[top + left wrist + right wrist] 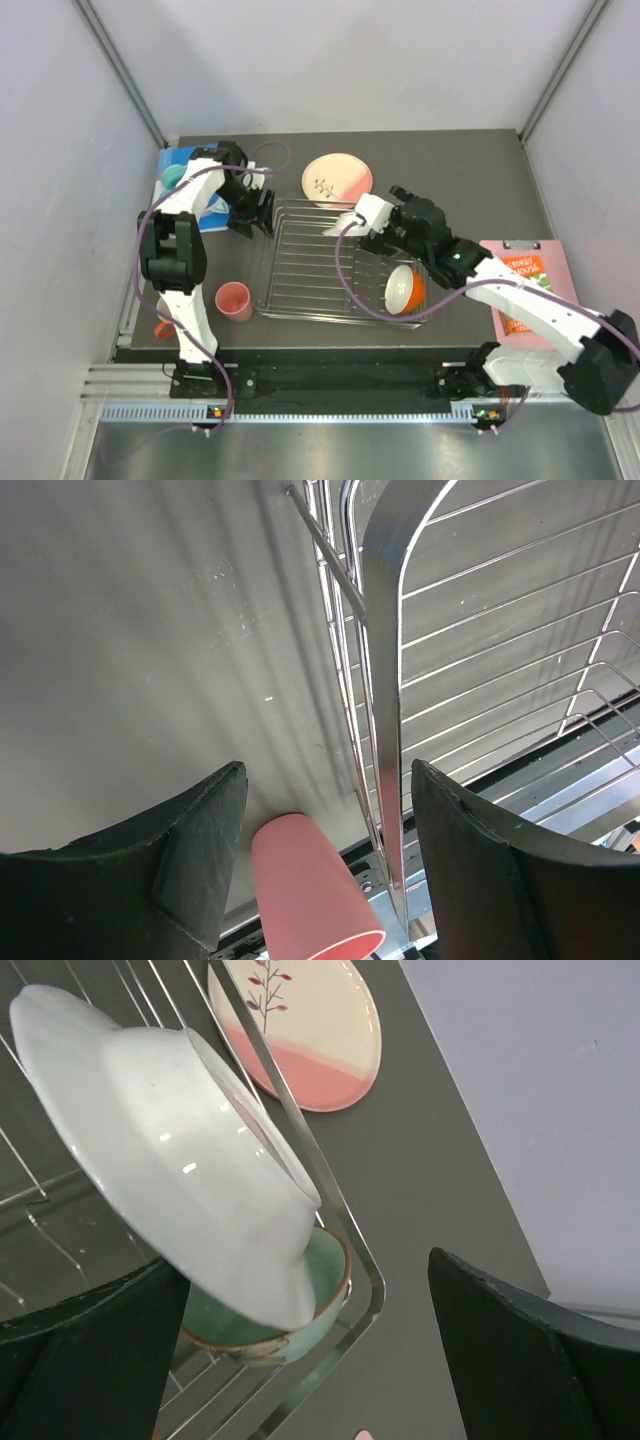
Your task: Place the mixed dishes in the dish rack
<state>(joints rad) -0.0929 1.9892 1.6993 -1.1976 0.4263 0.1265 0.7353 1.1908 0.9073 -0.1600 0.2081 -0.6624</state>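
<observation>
The job looks roughly half done. In the dish rack (300,262) sit the orange bowl (403,290), at the rack's near-right corner, and the mint-green bowl (220,1318), tucked into another corner. The white plate (170,1140) leans tilted over the mint-green bowl, against the rack's rim.

Three dishes are outside the rack, on the desk (450,170):
- The pink-and-cream plate (337,180) lies flat just beyond the rack's far side.
- The pink cup (234,301) stands just beside its left side.
- The orange mug (163,328) is further left of the rack, partly hidden by the left arm.

The right end effector (305,1260) is spread wide over the white plate and pinches nothing. Whether one finger grazes the plate's lower edge I cannot tell.

The left end effector (328,770) hovers at the rack's far-left corner, also spread and empty. The pink cup shows in the gap beyond its fingers, so my guess is that the cup goes in next.
</observation>
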